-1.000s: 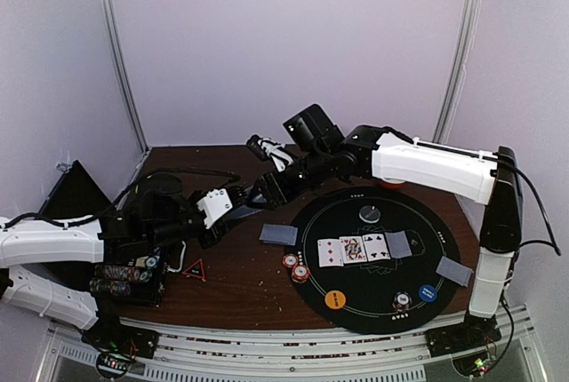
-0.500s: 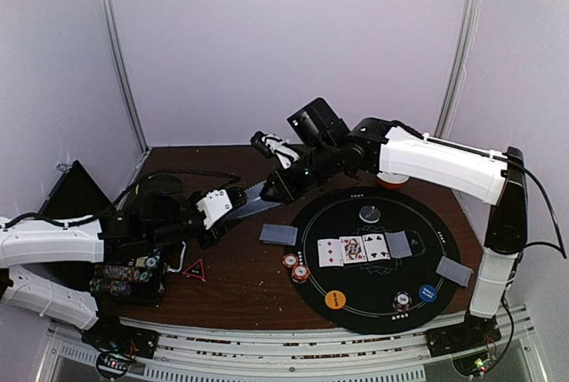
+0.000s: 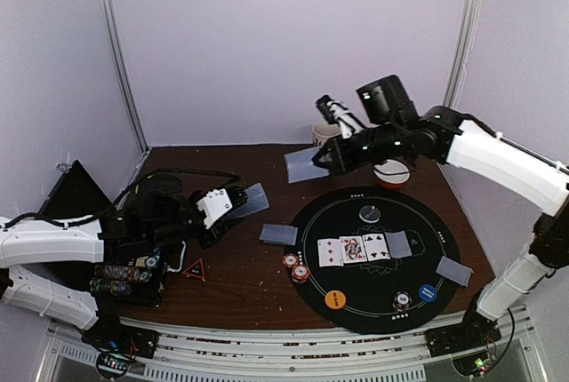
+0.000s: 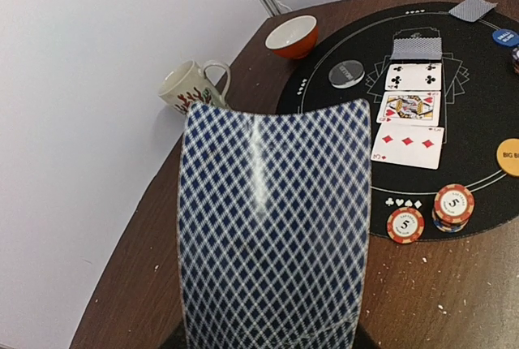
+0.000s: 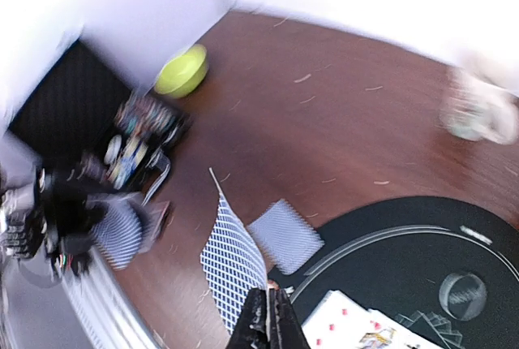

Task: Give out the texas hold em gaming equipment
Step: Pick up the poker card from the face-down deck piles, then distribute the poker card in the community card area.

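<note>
Single card [image 3: 300, 166]: airborne over far table edge beside mug [image 3: 325, 136]. Pinched by one edge in right gripper [image 5: 268, 308], long axis extending left of fingertips. Black mat [image 3: 369, 306] lies near-right; right arm nearer. Deck [image 4: 274, 227]: clamped in left gripper [image 3: 227, 204].

red-and-white chips [image 4: 405, 225]: "5" on face. orange button [image 4: 509, 157]: "big b", rest cut off.

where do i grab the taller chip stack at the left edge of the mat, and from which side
Grip the chip stack across its round rim, coming straight down from above. It sits flat and stands taller than the single chip close beside it, so only its striped edge offers purchase. It is probably best to keep the pinch line clear of that neighbour.
</note>
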Controlling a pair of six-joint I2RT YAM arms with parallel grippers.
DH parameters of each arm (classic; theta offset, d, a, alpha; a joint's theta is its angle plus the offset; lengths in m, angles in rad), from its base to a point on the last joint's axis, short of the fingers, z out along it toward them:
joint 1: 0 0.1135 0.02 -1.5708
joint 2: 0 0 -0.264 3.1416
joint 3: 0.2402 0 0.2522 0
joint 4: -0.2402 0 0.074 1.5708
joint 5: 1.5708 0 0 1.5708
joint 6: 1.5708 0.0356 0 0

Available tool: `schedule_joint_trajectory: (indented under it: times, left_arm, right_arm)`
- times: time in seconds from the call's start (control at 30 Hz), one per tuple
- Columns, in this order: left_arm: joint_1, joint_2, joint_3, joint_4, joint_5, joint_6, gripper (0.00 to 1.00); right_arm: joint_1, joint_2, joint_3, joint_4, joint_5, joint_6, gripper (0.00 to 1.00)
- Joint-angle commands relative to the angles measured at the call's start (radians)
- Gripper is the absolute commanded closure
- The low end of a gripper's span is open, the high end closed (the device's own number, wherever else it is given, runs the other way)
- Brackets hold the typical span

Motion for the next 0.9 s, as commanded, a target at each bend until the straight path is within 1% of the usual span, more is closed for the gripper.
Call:
schedule_joint_trajectory:
  times: [0.0,0.07,0.17,0.3,0.43,0.53,0.6,0.77,0.87]
  left_arm:
    - [-0.001,-0.017,0.005,0.064,0.010,0.004,0.62]
    - [0.000,-0.020,0.006,0.063,0.010,0.004,0.62]
    - [0.000,-0.023,0.003,0.066,0.011,0.004,0.62]
    - [0.001,-0.021,0.005,0.064,0.014,0.002,0.62]
    - [0.000,-0.020,0.004,0.064,0.013,0.002,0.62]
    - [0.000,-0.017,0.003,0.064,0.011,0.002,0.62]
    - [0.000,-0.015,0.003,0.064,0.012,0.002,0.62]
    - [0.000,-0.011,0.003,0.064,0.008,0.003,0.62]
    - [0.000,-0.008,0.003,0.064,0.008,0.003,0.62]
  right_arm:
    - [-0.211,-0.303,-0.354,0.272,0.128,0.292,1.00]
    - [-0.323,-0.428,-0.540,0.360,0.180,0.409,1.00]
    - [-0.467,-0.586,-0.786,0.446,0.242,0.562,1.00]
    - [-0.568,-0.721,-1.044,0.474,0.316,0.690,1.00]
    - [-0.612,-0.777,-1.235,0.554,0.332,0.809,1.00]
    - [-0.619,-0.758,-1.323,0.611,0.314,0.863,1.00]
    - [-0.619,-0.728,-1.353,0.659,0.292,0.882,1.00]
    - [-0.619,-0.668,-1.356,0.664,0.303,0.901,1.00]
    - [-0.617,-0.651,-1.379,0.685,0.329,0.943,1.00]
